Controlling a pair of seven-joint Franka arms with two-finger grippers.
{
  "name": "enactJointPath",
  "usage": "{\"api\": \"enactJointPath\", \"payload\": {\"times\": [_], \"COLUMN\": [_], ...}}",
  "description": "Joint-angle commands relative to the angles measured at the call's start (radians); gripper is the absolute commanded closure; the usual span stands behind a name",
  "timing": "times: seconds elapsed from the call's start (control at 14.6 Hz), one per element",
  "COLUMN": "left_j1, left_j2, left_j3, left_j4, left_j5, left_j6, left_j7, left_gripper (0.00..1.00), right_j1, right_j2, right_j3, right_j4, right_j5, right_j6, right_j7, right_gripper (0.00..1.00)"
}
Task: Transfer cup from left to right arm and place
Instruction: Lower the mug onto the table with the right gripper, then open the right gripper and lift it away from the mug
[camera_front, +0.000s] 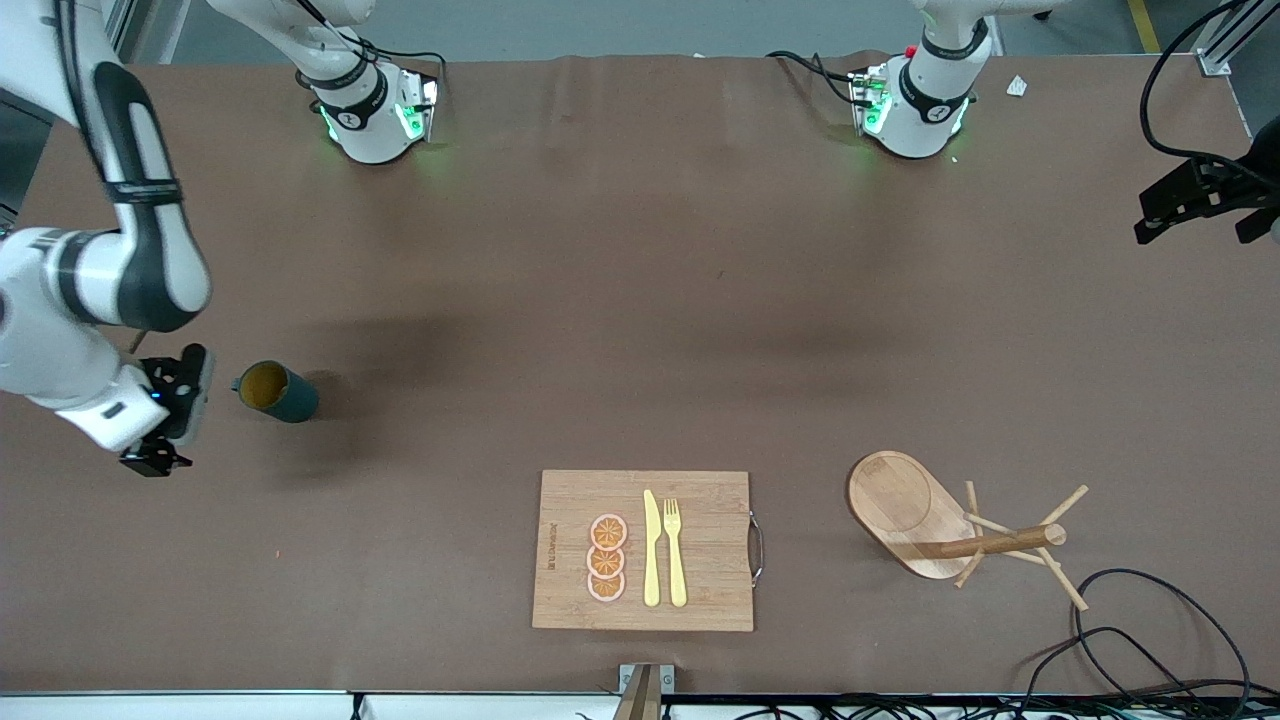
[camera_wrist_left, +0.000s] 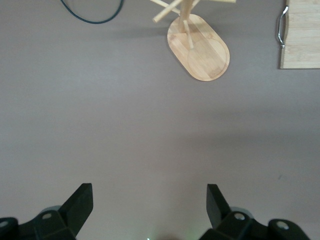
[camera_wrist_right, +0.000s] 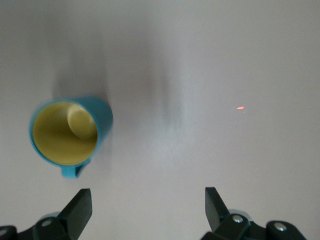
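- Front view: the cup (camera_front: 277, 391) is seen standing on the brown table (camera_front: 600, 300), toward the right arm's end, well apart from the cutting board (camera_front: 700, 545) and farther from the front camera than that board; its tan inside is turned up and its handle points toward the right gripper
- The right gripper (camera_front: 165, 425) is found just beside the cup, apart from it, with nothing held; its spread is hard to judge here
- On the cutting board three orange slices (camera_front: 607, 558), a yellow knife (camera_front: 651, 550) and a yellow fork (camera_front: 675, 550) are laid side by side
- The wooden peg rack (camera_front: 950, 530) stands beside the cutting board, toward the left arm's end
- The left gripper (camera_front: 1200, 200) is seen at the left arm's end of the table, well apart from the cup, moving
- Left wrist view: the left gripper's fingers (camera_wrist_left: 80, 205) are spread wide with only bare table between them; the peg rack and a corner of the cutting board are shown farther off
- Right wrist view: the right gripper's fingers (camera_wrist_right: 80, 207) are spread wide and empty; the cup lies outside them, untouched
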Motion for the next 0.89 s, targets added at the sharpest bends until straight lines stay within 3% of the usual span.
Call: {"api": "enactJointPath", "payload": {"times": [0.0,0.21,0.41,0.82], "left_j1": [-0.003,-0.003,-0.012,-0.012], "left_j2": [-0.030,-0.036,-0.055,-0.053], "left_j3": [-0.004,-0.009,-0.013,-0.049], "left_j4": [-0.041,-0.061,-0.087,-0.090], "left_j5": [-0.019,-0.021,-0.019,-0.019], "left_j6": [0.017,0.015,0.017,0.017], "left_j7": [0.005,0.008,0.009,0.002], "left_gripper": [0.00,0.00,0.00,0.00], "right_j1": [-0.106,-0.105,-0.101,-0.038], "right_j2": [0.011,0.009,0.000,-0.038], "right_j3": [0.014,0.008,0.014,0.019], "right_j4": [0.046,0.077,0.126,0.236], "right_j5": [0.235,0.243,0.153,0.064], "right_j6": [-0.075,-0.117,-0.216,-0.458], "right_j7": [-0.134,-0.079,0.231,0.808], "right_gripper": [0.00,0.00,0.00,0.00]}}
